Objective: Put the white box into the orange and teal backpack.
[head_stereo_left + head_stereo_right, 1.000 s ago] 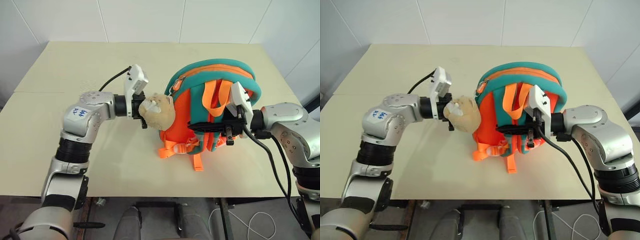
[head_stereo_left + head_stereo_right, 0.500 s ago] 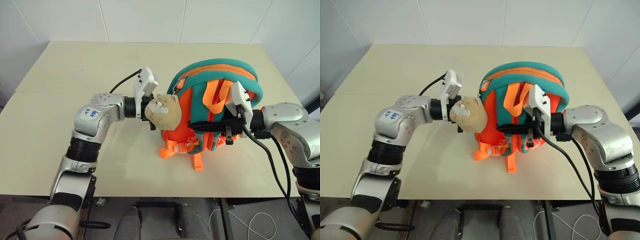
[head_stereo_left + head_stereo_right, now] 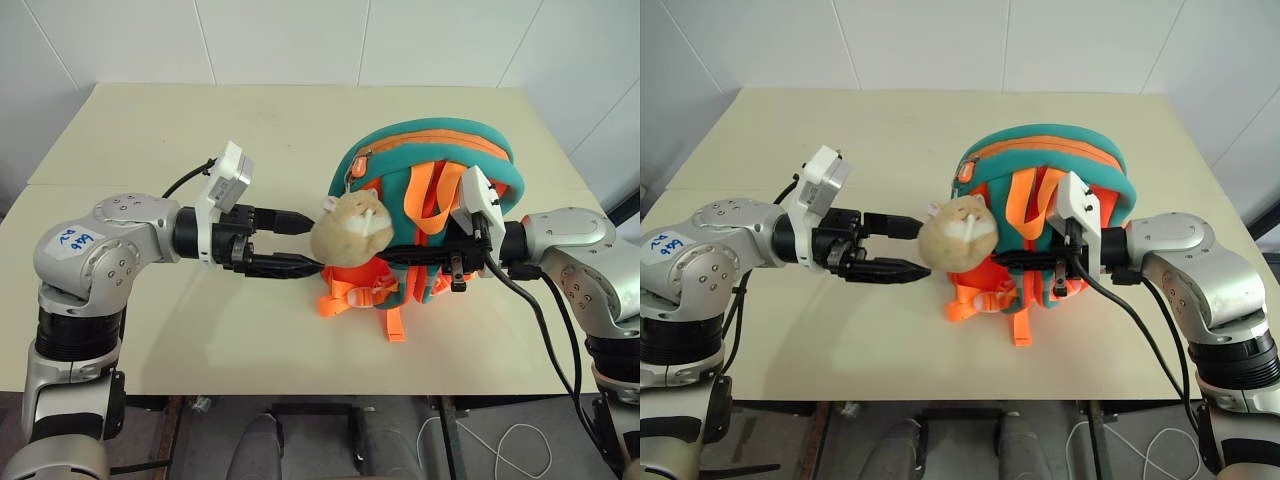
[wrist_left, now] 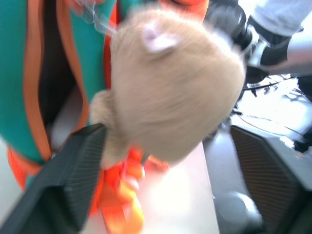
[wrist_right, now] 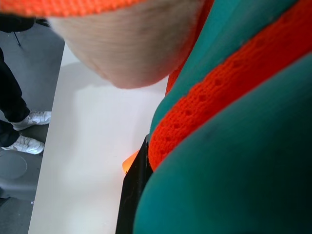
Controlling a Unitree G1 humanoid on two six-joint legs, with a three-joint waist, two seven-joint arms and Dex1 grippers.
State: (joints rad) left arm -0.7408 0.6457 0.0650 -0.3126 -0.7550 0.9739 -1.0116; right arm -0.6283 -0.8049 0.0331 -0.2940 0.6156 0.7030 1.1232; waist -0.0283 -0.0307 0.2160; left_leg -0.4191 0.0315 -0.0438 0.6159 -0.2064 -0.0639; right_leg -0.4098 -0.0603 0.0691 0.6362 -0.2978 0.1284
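Note:
The orange and teal backpack (image 3: 430, 160) stands upright in the middle of the table, straps facing me. A beige plush toy (image 3: 352, 228) hangs from it on the left side. My left gripper (image 3: 314, 241) is open, its two black fingers (image 4: 73, 170) pointing at the plush, with the tips just short of it and nothing between them. From the right, my right gripper (image 3: 400, 252) reaches in and is shut on a teal padded strap (image 5: 234, 161) of the backpack. The white box is out of view.
The cream table (image 3: 150, 130) has free room to the left of and behind the backpack. Loose orange webbing straps (image 3: 350, 295) lie at the backpack's base. A person's white shoes (image 5: 29, 119) stand on the floor beside the table.
My left gripper opened, let go of the plush toy and drew back to the left. The plush now hangs free against the backpack. The right gripper has kept still.

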